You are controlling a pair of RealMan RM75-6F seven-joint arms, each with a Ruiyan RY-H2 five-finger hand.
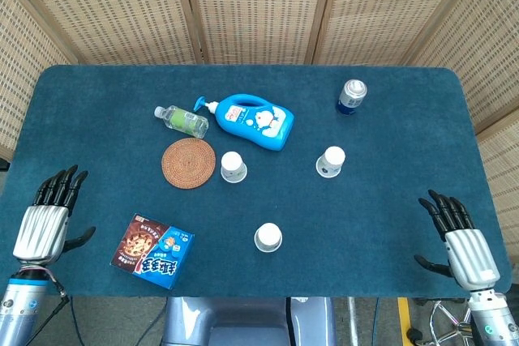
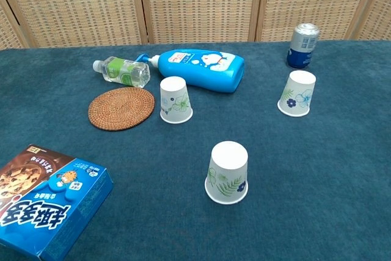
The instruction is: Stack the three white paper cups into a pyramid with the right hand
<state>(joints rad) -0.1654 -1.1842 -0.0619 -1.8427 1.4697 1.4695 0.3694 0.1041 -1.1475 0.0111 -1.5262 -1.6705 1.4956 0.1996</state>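
Note:
Three white paper cups stand upside down and apart on the blue table. The left cup (image 1: 233, 166) (image 2: 175, 99) is beside the coaster. The right cup (image 1: 330, 160) (image 2: 297, 93) stands below the can. The near cup (image 1: 268, 237) (image 2: 228, 172) is closest to the front edge. My right hand (image 1: 456, 239) lies at the front right corner, fingers spread, holding nothing, far from every cup. At the front left edge my left hand (image 1: 50, 212) is open and empty. Neither hand shows in the chest view.
A blue pump bottle (image 1: 255, 120) and a small clear bottle (image 1: 182, 121) lie at the back. A woven coaster (image 1: 188, 162) lies left of the left cup. A can (image 1: 351, 96) stands back right. A cookie box (image 1: 152, 251) lies front left.

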